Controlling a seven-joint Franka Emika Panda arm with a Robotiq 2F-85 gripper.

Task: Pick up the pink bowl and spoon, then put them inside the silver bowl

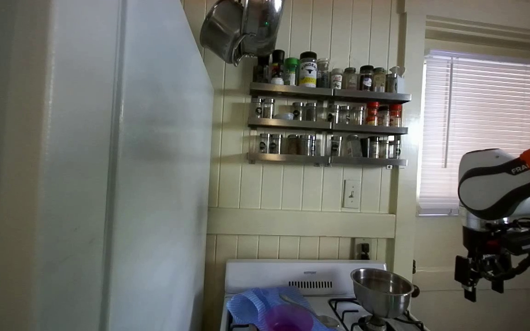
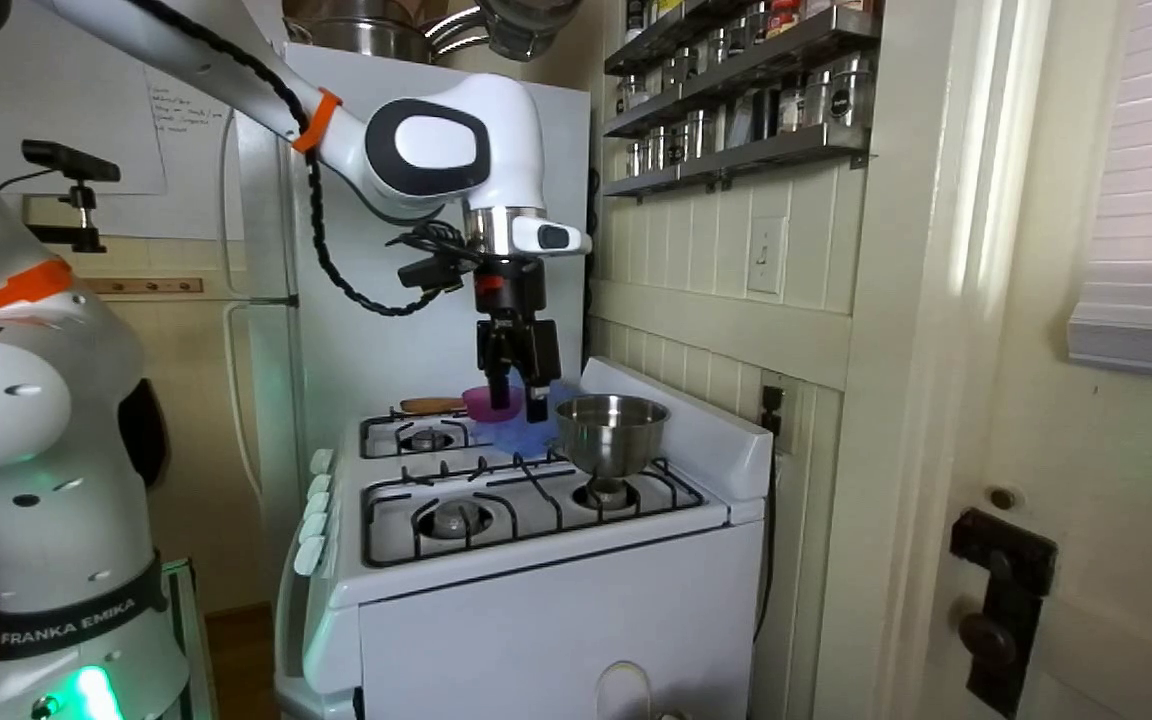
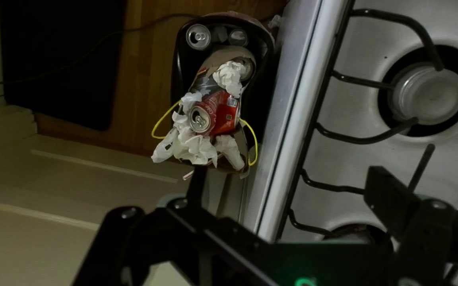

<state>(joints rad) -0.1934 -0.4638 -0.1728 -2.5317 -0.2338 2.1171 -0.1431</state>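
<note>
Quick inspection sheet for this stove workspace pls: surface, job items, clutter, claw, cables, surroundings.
Surface: white stove with black grates.
Pink bowl: on the blue cloth; cut off at the bottom in an exterior view.
Spoon: at least partly on the blue cloth, beside the pink bowl; contact between them unclear.
Silver bowl: on the stove near the back panel; inside partly hidden.
Clutter: bin holding cans by the stove.
Claw: open, holding nothing; apart from both bowls.
Cables: black cable hangs along the arm; wall plug near the stove.
Surroundings: fridge, spice shelves, door.
</note>
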